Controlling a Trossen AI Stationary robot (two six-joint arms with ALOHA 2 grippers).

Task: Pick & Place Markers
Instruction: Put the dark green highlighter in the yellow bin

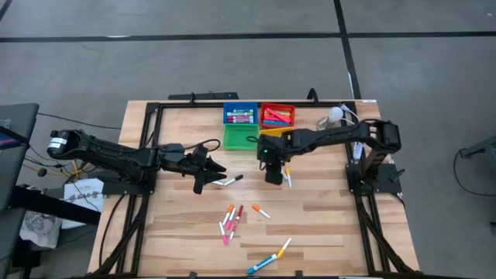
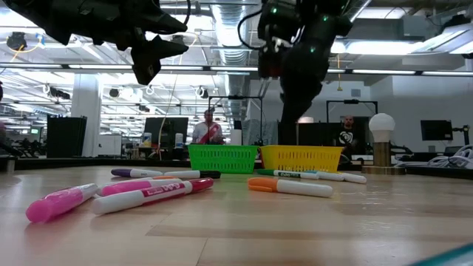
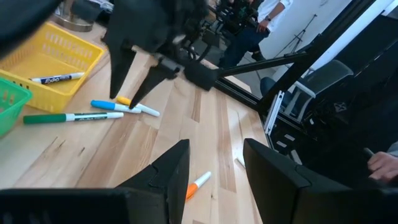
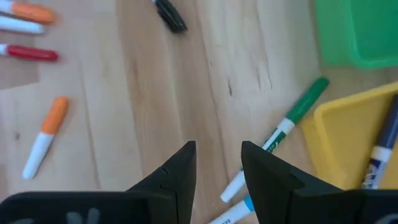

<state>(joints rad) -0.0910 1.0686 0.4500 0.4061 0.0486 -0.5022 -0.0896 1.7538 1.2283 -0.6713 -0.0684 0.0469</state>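
Markers [image 1: 231, 221] are still lying loose on the worktop [image 1: 325, 225], most well below both claws, a few directly under the right claw [image 1: 273, 175]; others are already sitting in the trays [image 1: 277, 115] beyond it. Right claw and left claw [image 1: 203, 180] are hovering, fingers spread, holding nothing. Much sorting is remaining.

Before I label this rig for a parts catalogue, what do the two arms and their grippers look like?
Both arms are matte black, built of slim jointed segments. The left gripper and right gripper each end in two black, wedge-shaped fingers that taper to points. Black cables loop along the left arm, whose base end carries a silver-ringed cylinder. The right arm shows small green indicator lights near its wrist.
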